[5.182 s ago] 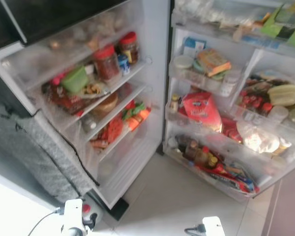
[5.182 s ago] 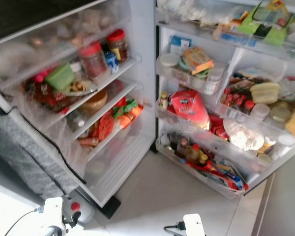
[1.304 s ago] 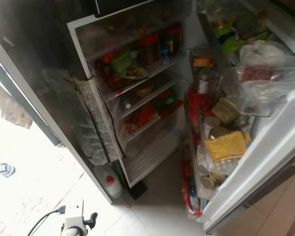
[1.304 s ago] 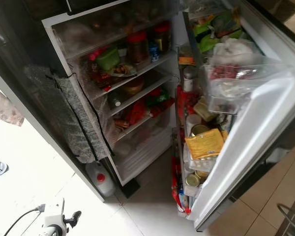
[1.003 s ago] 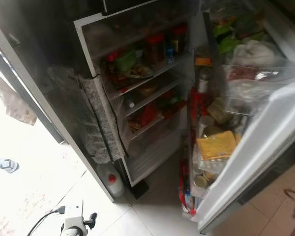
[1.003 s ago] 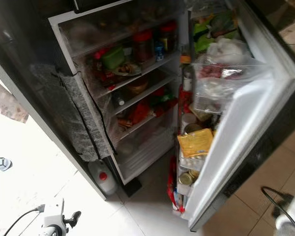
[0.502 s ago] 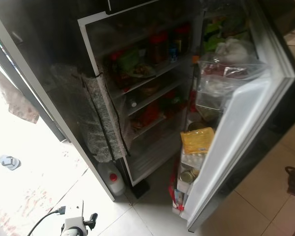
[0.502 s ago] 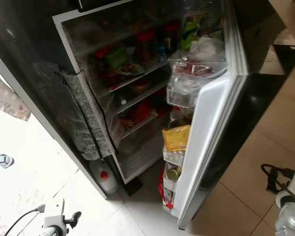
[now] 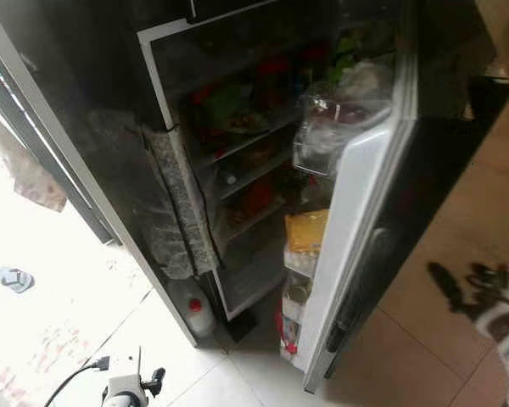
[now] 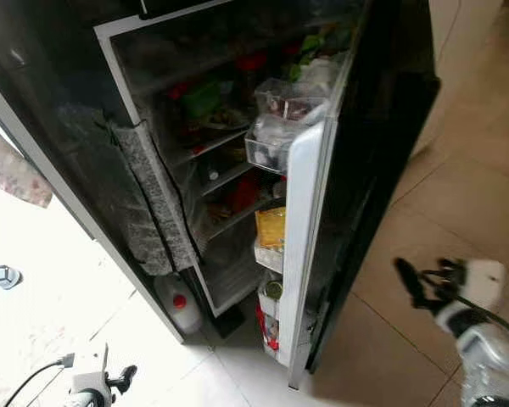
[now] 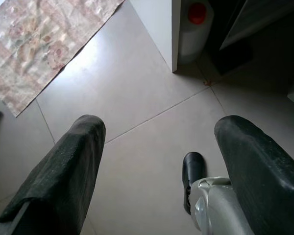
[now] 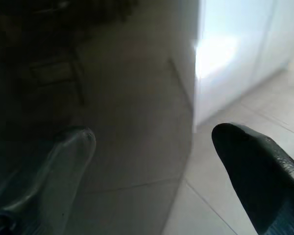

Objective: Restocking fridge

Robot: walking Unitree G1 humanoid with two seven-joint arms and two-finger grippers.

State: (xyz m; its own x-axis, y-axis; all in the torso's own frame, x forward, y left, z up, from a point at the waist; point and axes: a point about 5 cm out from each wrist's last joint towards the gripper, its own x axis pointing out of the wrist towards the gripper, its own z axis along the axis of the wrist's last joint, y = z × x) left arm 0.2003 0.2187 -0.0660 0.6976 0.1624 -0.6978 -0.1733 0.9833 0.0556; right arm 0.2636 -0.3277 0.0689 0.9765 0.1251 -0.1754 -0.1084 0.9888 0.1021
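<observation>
The fridge [image 10: 212, 110] stands before me with packed shelves of jars and packets. Its door [image 10: 301, 254] is swung about halfway shut, white edge toward me. Door bins hold a clear tub of food [image 10: 276, 127] and a yellow packet [image 10: 271, 227]. My right gripper [image 10: 411, 280] is raised to the right of the door's black outer face, open and holding nothing. In the right wrist view its fingers [image 12: 255, 171] face that glossy black surface. My left gripper [image 11: 157, 142] hangs low over the floor tiles, open and holding nothing.
A white jug with a red cap [image 10: 176, 309] stands on the floor at the fridge's lower left corner. Grey padding [image 10: 157, 203] hangs on the fridge side. A patterned rug [image 11: 44, 44] and a sandal [image 10: 2, 275] lie to the left. Tiled floor [image 10: 458, 195] stretches right.
The fridge door has swung steadily toward shut, hiding most door bins. My right arm has come into view beside the door's outer face. The camera has also shifted.
</observation>
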